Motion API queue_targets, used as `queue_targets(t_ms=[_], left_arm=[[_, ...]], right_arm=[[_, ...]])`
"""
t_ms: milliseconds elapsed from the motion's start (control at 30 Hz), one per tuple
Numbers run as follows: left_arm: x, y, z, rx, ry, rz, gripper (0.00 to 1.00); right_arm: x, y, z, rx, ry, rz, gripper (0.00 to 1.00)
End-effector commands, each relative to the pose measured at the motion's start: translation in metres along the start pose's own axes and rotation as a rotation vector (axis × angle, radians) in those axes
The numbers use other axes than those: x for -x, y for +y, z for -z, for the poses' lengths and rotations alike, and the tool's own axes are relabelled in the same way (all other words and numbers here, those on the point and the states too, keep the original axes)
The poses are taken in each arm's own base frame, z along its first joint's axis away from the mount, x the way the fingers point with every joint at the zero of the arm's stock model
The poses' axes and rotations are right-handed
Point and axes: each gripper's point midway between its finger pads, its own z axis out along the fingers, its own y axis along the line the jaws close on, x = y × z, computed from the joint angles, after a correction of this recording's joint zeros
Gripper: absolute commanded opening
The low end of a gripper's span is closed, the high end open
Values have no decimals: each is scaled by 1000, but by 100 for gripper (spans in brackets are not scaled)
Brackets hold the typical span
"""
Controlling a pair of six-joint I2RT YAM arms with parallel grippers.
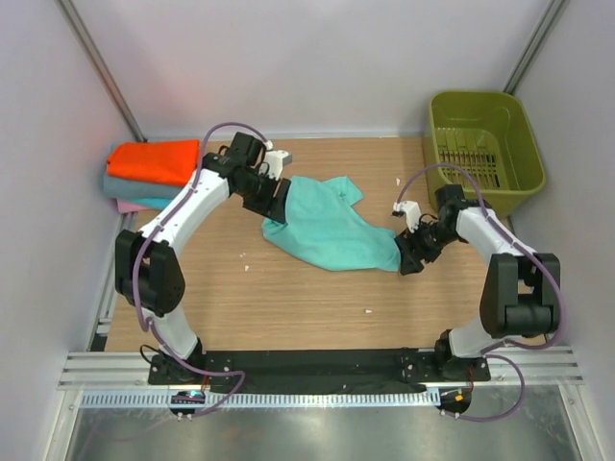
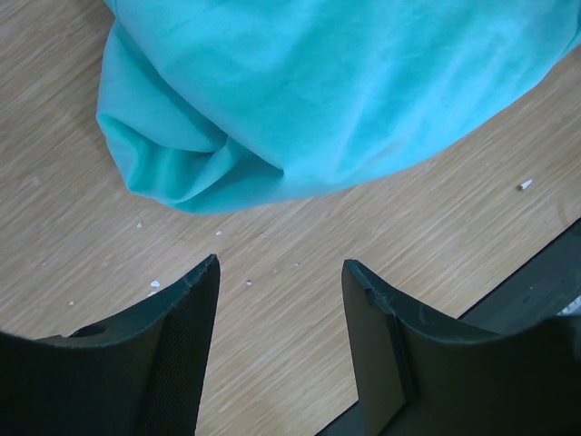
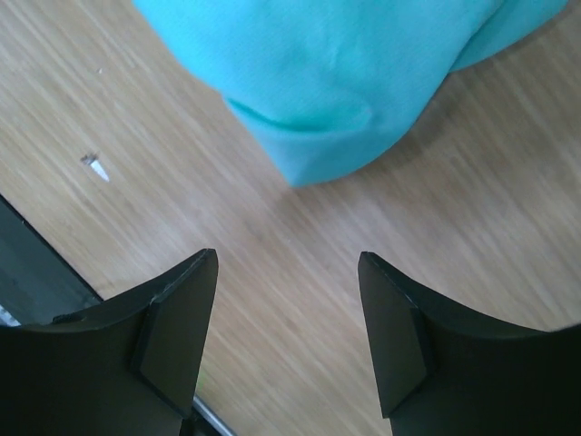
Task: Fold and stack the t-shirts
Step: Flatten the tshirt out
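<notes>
A mint-green t-shirt (image 1: 332, 226) lies crumpled in the middle of the wooden table, stretched from upper left to lower right. My left gripper (image 1: 272, 213) is open and empty at the shirt's left end; in the left wrist view the cloth (image 2: 327, 91) lies just beyond the fingertips (image 2: 201, 282). My right gripper (image 1: 402, 257) is open and empty at the shirt's right end; the cloth (image 3: 336, 82) lies just ahead of it. A stack of folded shirts, orange (image 1: 154, 161) on grey-teal (image 1: 130, 189) on pink (image 1: 132, 206), sits at the far left.
An olive-green plastic basket (image 1: 485, 144) stands at the back right corner. White walls close the table at the back and sides. Small white specks (image 1: 368, 310) lie on the wood. A black rail (image 1: 317, 360) runs along the near edge.
</notes>
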Motion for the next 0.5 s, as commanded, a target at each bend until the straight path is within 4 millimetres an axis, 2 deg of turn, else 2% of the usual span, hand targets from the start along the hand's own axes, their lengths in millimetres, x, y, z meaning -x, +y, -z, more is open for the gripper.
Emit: queue_targets(t_ms=[0, 67, 100, 133, 200, 233, 300, 333, 367, 400, 433, 467], left_arm=[[4, 14, 6, 56, -27, -31, 57], [10, 27, 4, 88, -42, -21, 57], [6, 34, -5, 93, -15, -4, 57], [14, 36, -4, 85, -31, -10, 57], [20, 41, -10, 74, -26, -3, 57], [28, 45, -19, 64, -26, -3, 57], [44, 49, -23, 50, -40, -12, 57], [43, 60, -42, 42, -7, 8, 56], [70, 59, -34, 32, -65, -6, 56], [78, 64, -39, 30, -77, -7, 57], [85, 73, -52, 31, -79, -5, 56], [106, 79, -52, 48, -129, -32, 57]], right_arm=[[52, -29, 4, -60, -128, 70, 69], [76, -42, 7, -88, -184, 44, 70], [97, -51, 16, -114, -228, 49, 70], [106, -60, 10, -110, -235, 22, 70], [122, -69, 9, -101, -259, -30, 70], [133, -80, 7, -106, -269, -35, 70], [140, -90, 4, -114, -269, -46, 71], [152, -87, 2, -117, -269, -22, 71], [151, -90, -5, -113, -259, -37, 71], [154, -91, -4, -115, -266, -43, 71], [156, -93, -5, -123, -273, -69, 71], [157, -95, -6, -131, -277, -87, 71]])
